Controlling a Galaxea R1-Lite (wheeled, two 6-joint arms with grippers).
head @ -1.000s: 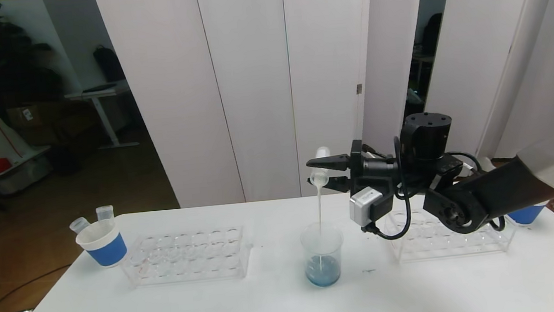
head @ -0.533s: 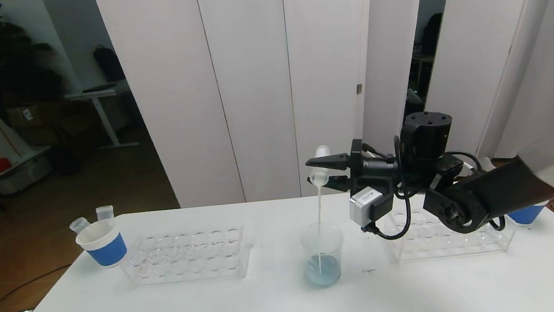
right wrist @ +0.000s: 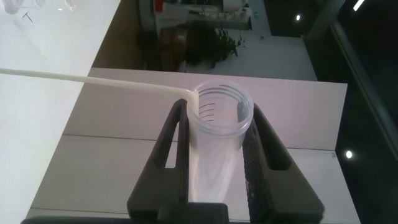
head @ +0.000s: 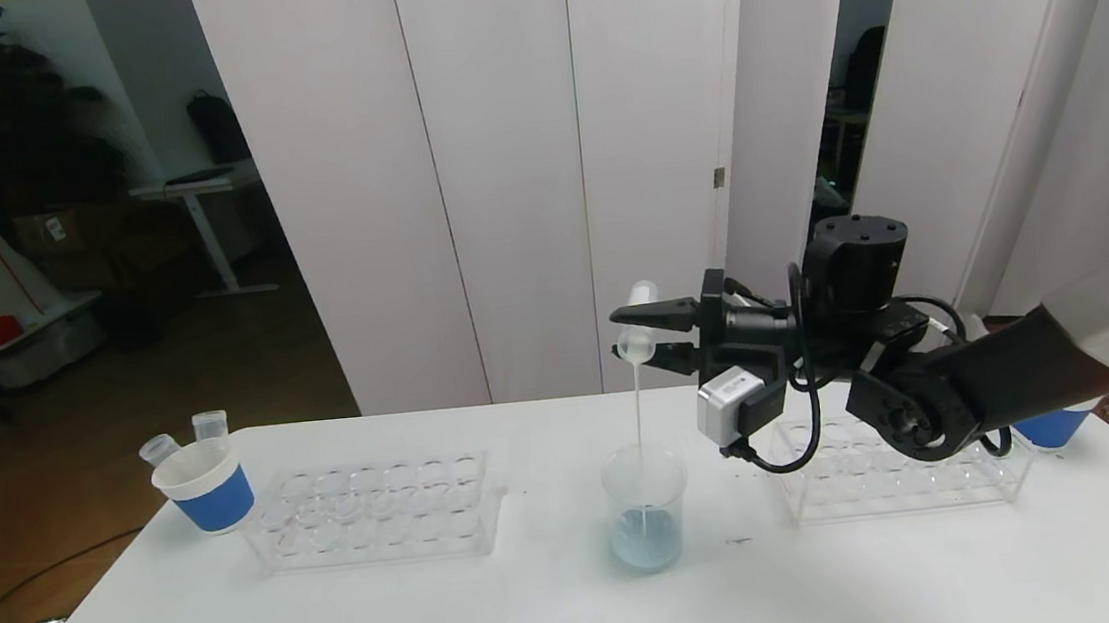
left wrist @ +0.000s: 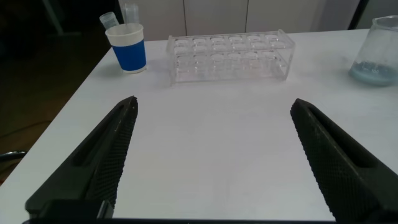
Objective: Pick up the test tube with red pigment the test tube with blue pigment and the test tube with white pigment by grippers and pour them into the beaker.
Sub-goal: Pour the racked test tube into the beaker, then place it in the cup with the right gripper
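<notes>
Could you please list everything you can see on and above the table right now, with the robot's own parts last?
beaker: one, clear, pale blue liquid inside, table centre.
test tube with white pigment: one, clear, tipped above the beaker, white stream falling in.
tube racks: two, clear, either side of the beaker.
paper cups: two, blue and white, far ends; left one holds two tubes.
table: one, white.
right gripper: shut on the tube.
left gripper: open, low over the table.
</notes>
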